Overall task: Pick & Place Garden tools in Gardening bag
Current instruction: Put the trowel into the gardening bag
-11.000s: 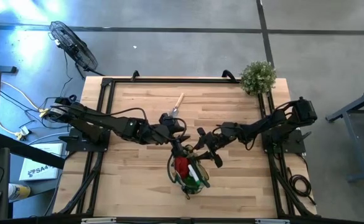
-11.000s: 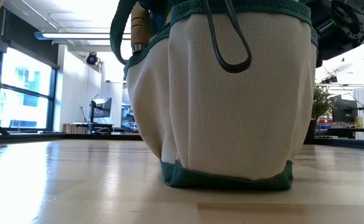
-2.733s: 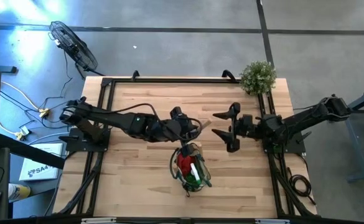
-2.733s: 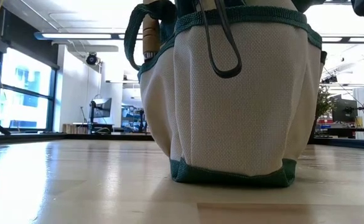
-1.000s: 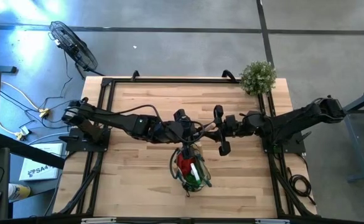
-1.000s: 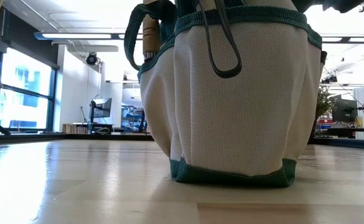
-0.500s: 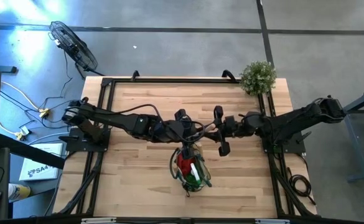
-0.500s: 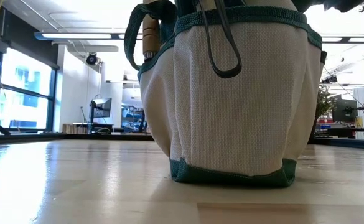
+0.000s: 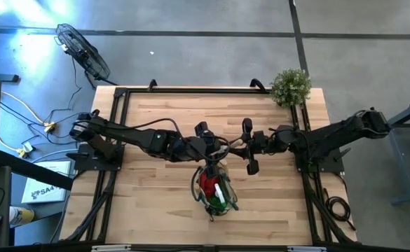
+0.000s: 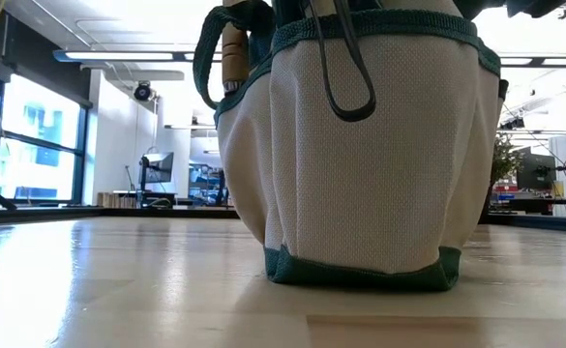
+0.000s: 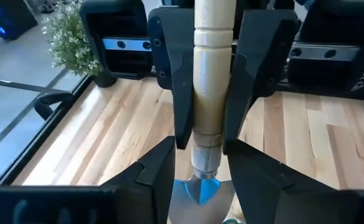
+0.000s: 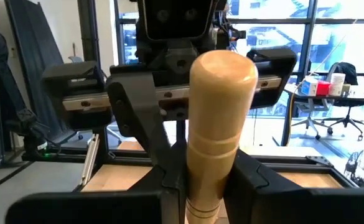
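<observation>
Inside the gardening bag (image 9: pixel 214 189) sit a red cone (image 9: pixel 206 183) and spray bottle (image 9: pixel 219 194).

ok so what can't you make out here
Trowel blade: left wrist view, mostly cut off by the bottom edge.
Bag contents: low view, its wall hides them; high view, too small.
Left gripper, right gripper: low view, out past the top edge.

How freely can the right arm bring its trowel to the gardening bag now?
Probably not freely yet. The right gripper holds the trowel by its wooden handle just beyond the gardening bag, but the left gripper sits at the blade end and likely must back away first.
</observation>
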Motion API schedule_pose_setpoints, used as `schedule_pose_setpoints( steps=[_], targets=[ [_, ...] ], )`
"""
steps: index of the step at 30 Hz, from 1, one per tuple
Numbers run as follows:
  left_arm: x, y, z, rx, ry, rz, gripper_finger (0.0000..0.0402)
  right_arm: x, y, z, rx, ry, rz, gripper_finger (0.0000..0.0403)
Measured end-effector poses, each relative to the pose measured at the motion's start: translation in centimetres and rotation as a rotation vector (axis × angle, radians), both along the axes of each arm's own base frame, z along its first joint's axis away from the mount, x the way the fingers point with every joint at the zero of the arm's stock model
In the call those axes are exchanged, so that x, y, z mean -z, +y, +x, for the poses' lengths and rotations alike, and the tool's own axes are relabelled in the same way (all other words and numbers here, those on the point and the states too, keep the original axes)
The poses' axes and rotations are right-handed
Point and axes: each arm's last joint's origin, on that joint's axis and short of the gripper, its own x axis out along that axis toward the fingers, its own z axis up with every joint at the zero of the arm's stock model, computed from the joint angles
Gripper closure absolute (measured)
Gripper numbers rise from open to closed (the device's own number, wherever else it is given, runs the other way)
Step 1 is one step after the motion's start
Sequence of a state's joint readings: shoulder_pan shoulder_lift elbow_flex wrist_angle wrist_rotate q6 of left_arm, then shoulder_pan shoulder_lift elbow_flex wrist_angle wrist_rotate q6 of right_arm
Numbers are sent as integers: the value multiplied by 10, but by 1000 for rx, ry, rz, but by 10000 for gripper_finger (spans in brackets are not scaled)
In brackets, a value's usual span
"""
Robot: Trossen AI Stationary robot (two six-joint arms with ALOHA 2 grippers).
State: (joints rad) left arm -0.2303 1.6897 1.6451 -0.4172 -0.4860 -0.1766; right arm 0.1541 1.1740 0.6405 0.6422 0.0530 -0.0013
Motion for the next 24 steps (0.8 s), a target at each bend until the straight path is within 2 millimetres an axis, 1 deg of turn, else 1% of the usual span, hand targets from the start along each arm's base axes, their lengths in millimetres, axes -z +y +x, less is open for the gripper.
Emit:
schedule_pose_setpoints(
  steps=[4,9,13,18,22,24],
  targets=[
    [-1,0,0,-12,-10,2,262,-7,-1,-12,-1,18,-22,349],
    [-4,2,-3,-34,-16,11,261,-15,-6,-36,46,91,-41,349],
    [-1,4,-5,-78,17,43,261,-16,-3,-55,25,168,-52,349],
    [5,7,-9,-146,90,86,261,-14,3,-80,7,265,-76,349],
    [11,8,-14,-181,147,72,261,-8,6,-96,-21,371,-34,349],
    [14,8,-16,-167,179,57,261,-3,8,-103,-35,435,-5,349]
  ],
)
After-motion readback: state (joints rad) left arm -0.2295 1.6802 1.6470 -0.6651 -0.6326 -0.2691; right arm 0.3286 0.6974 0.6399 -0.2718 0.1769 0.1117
